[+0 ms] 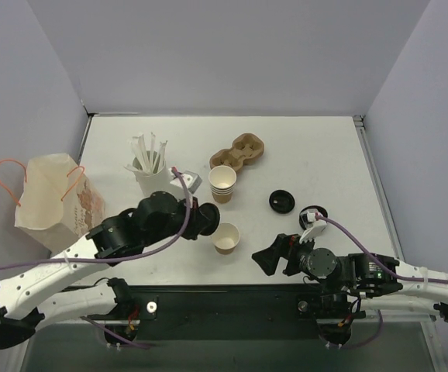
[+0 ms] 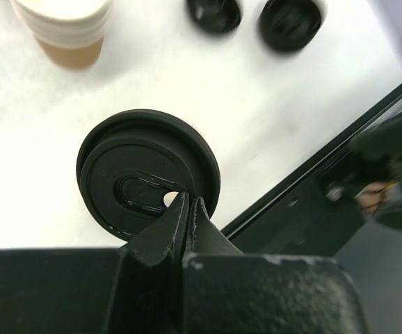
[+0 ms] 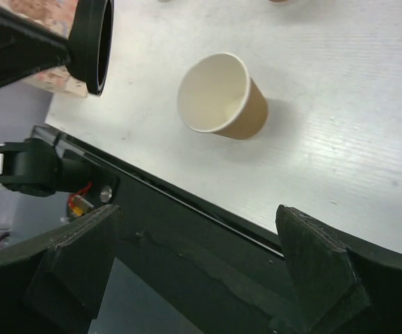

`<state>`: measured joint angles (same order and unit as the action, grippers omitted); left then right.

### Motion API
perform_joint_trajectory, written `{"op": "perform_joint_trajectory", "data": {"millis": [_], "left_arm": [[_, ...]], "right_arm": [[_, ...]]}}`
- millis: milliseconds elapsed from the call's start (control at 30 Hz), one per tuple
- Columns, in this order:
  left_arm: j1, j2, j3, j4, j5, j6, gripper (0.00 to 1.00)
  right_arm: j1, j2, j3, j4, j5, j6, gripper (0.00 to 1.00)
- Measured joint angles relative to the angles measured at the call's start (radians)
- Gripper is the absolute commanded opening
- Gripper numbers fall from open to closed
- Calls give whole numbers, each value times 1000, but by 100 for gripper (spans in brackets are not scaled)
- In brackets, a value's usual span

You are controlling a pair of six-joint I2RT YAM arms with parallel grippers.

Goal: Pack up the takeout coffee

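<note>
The takeout coffee cup, tan kraft with a white inside, stands open-mouthed near the table's front edge; it also shows in the right wrist view. Its round black lid hangs on edge just left of the cup, pinched at the rim by my left gripper, which is shut on it. The lid does not touch the cup. My right gripper stands wide open with nothing between its fingers, well above the table just behind the black front rail, right of the cup.
A nested stack of tan cups stands behind the cup. Two loose black lids lie to the right. A pulp cup carrier and a white holder of stirrers sit farther back. A paper bag stands at the left edge.
</note>
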<state>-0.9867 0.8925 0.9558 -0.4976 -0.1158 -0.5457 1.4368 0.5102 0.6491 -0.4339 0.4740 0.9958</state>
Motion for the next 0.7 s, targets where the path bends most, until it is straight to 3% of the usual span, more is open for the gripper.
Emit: {"op": "perform_joint_trajectory", "data": {"millis": [233, 700], "left_arm": [[-208, 239, 116, -225, -257, 0, 0], [-224, 433, 240, -263, -299, -1, 0]], "right_arm": [[0, 4, 0, -128, 58, 37, 99], [0, -50, 0, -209, 96, 86, 99]]}}
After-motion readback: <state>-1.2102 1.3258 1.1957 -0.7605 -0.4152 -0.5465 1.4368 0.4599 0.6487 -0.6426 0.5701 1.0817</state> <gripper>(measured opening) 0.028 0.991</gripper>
